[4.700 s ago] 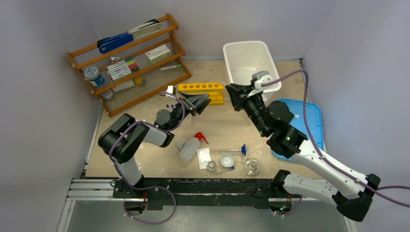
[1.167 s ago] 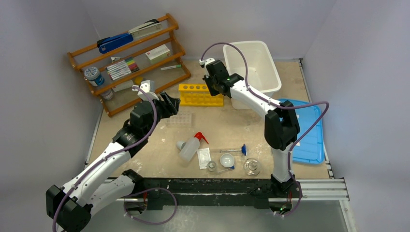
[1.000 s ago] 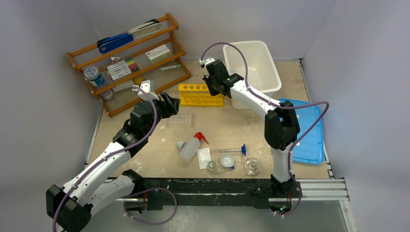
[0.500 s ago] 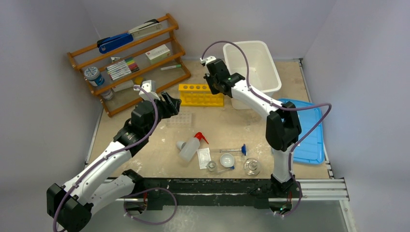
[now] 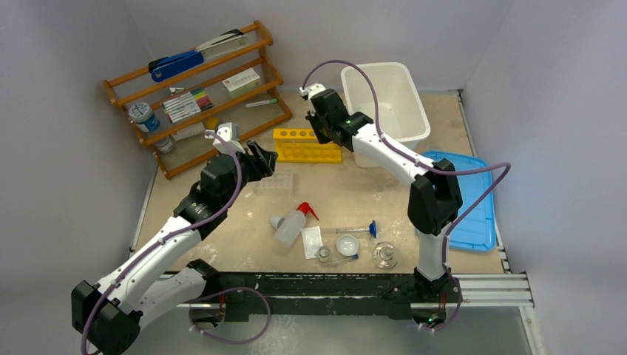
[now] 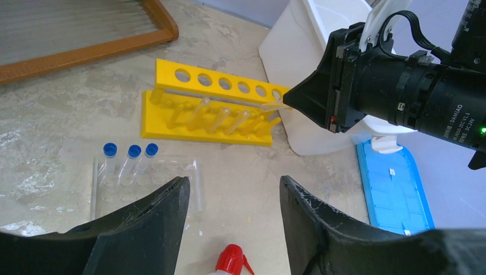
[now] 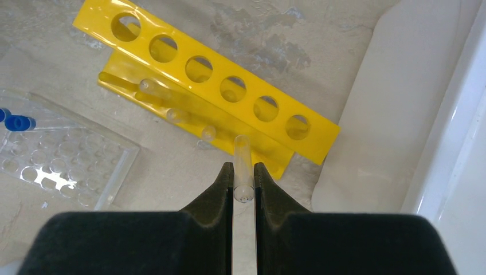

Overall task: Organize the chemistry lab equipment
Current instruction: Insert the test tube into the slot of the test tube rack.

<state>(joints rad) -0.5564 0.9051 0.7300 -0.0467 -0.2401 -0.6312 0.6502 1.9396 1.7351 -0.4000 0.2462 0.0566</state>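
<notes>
Bright even overhead light, soft shadows, sharp focus, mild glare

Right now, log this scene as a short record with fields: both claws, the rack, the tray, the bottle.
right claw: shut on a clear test tube, held near the yellow rack
left claw: open, empty, hovering near the tube tray
yellow rack: six top holes empty; clear tubes sit upside down on its front pegs
tube tray: three blue-capped tubes at one end
squeeze bottle: lying on its side
</notes>
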